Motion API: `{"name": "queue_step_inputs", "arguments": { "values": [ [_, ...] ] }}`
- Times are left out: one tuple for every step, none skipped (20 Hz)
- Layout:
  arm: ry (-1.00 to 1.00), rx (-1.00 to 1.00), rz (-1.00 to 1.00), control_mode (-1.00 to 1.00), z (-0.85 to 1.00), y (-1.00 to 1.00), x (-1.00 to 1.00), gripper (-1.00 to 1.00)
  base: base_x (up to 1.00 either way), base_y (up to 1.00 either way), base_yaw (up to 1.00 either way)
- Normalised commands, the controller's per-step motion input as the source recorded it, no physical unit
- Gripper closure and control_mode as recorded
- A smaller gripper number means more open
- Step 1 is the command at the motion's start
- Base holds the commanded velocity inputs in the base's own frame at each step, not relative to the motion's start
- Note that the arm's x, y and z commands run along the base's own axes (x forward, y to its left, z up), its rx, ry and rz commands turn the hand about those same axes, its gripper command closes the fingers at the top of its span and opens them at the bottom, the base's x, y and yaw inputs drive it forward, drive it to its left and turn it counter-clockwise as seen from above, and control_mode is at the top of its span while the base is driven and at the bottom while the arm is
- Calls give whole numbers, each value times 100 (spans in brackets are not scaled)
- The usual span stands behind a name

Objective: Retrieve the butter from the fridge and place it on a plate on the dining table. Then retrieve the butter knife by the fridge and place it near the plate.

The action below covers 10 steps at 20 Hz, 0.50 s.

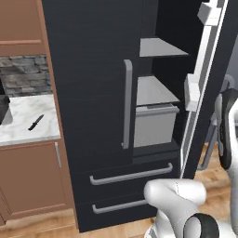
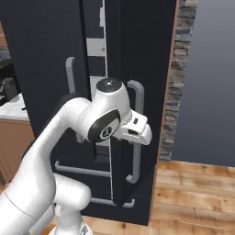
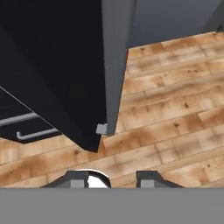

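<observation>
Wood flooring lay under the gripper [image 3: 111,178], whose fingers stood slightly apart and empty beside the fridge [image 1: 93,93] door's [image 3: 114,65] outer edge, while the butter (hidden) was presumably on the shelves beyond that door, and the butter knife [image 1: 36,122] lay on the counter [image 1: 28,122] leftward.

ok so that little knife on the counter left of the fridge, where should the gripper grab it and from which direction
Take the butter knife by its black handle, coming straight down from above. It lies flat and slanted on the marble counter with bare top around it, so jaws closing across the slim handle should fit. Finer detail is too small to judge.
</observation>
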Motion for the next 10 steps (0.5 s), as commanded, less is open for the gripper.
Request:
{"name": "queue_step_inputs", "arguments": {
  "values": [
    [20, -40, -14, -100, 7, 100, 6, -100, 0, 0, 0],
    [29, -41, -10, -100, 12, 100, 3, -100, 0, 0, 0],
    [36, -43, -9, -100, 15, 100, 0, -100, 0, 0, 0],
    [29, -42, -8, -100, 19, 94, 0, -100, 0, 0, 0],
    [31, -41, -7, -100, 18, 93, 1, -100, 0, 0, 0],
    [35, -42, -7, -100, 8, 100, 11, -100, 0, 0, 0],
    [39, -42, -6, -100, 0, 99, 18, -100, 0, 0, 0],
    [41, -43, -7, -100, 0, 100, 41, -100, 0, 0, 0],
    [6, -31, -15, -100, -6, 59, 48, -100, 0, 0, 0],
    [-7, -36, -9, -100, -9, 67, 72, -100, 0, 0, 0]
  ]
}}
